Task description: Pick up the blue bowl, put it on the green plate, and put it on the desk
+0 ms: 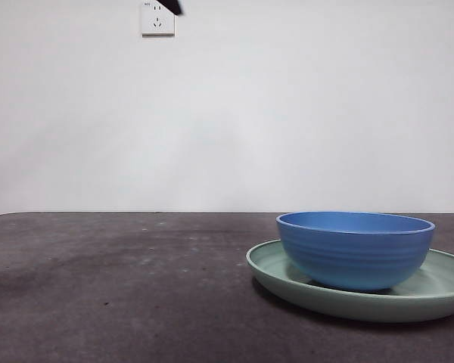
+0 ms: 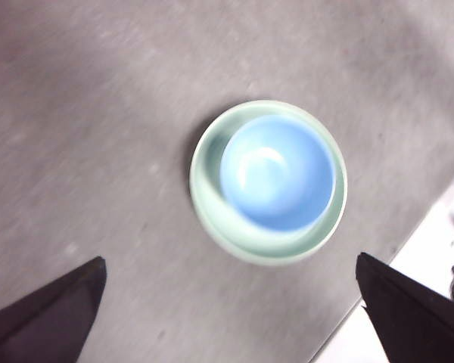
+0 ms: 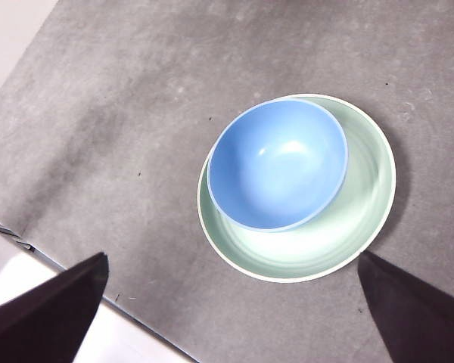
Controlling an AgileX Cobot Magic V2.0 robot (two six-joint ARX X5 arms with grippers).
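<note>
The blue bowl (image 1: 355,248) stands upright inside the green plate (image 1: 439,283) at the right of the desk (image 1: 121,287), a little off the plate's centre. In the left wrist view the bowl (image 2: 276,172) and the plate (image 2: 209,159) lie far below my left gripper (image 2: 228,259), which is open and empty. In the right wrist view the bowl (image 3: 276,165) and the plate (image 3: 363,204) lie well below my right gripper (image 3: 232,257), also open and empty. Neither gripper touches anything.
A white wall socket (image 1: 157,18) is on the back wall, with a black arm tip (image 1: 170,6) at the top edge beside it. The desk's edge shows in the left wrist view (image 2: 397,299) and in the right wrist view (image 3: 83,291).
</note>
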